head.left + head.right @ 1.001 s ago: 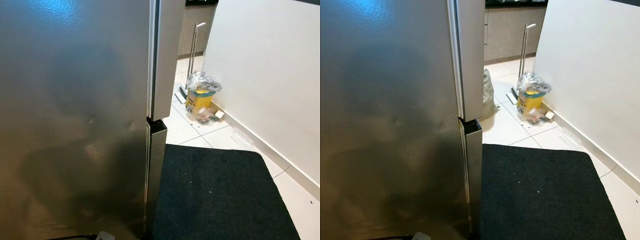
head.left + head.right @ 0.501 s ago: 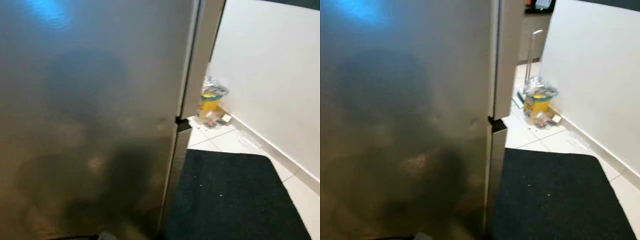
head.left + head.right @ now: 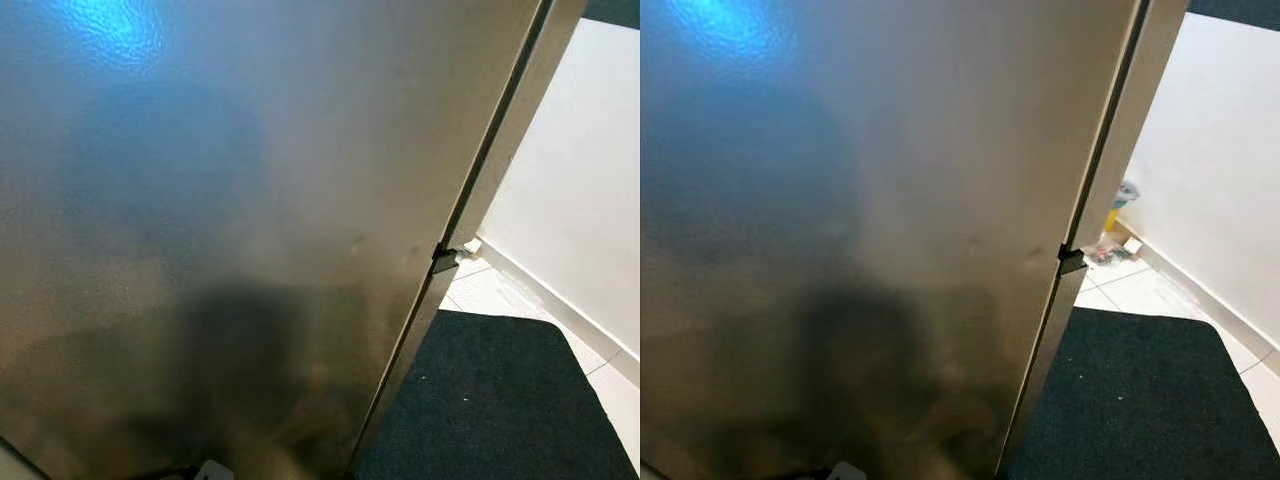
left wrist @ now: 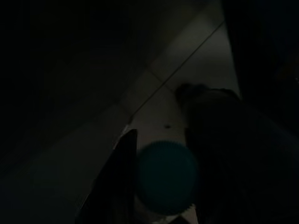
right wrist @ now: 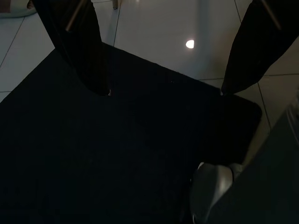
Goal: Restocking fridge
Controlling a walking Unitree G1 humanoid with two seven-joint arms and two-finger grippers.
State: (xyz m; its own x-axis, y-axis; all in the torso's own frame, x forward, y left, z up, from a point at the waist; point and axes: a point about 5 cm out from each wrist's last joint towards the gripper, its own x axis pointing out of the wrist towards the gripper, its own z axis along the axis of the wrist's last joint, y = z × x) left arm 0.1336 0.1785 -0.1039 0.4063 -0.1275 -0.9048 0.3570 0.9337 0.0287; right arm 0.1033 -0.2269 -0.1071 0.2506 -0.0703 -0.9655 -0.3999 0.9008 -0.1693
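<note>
The stainless-steel fridge door [image 3: 230,220] stands shut and very close in front of me, taking up most of both eye views. Its right edge [image 3: 1080,210] runs down to a dark notch between the upper and lower doors. In the dark left wrist view, my left gripper [image 4: 161,140] hangs low over tiled floor, its black fingers [image 4: 122,177] shut on a round teal-topped container [image 4: 166,177]. My right gripper [image 5: 163,91] hangs open above the black floor mat [image 5: 93,154], with nothing between its fingers [image 5: 88,56].
The black mat [image 3: 500,400] lies on white tiles to the right of the fridge. A white wall [image 3: 580,200] with a skirting board closes the right side. A yellow bin with a plastic bag [image 3: 1123,195] peeks out past the door edge. My grey foot [image 5: 212,184] rests on the mat.
The camera has swung left and closer to the fridge, so the door now covers far more of the picture. The yellow bin is mostly hidden behind the door edge.
</note>
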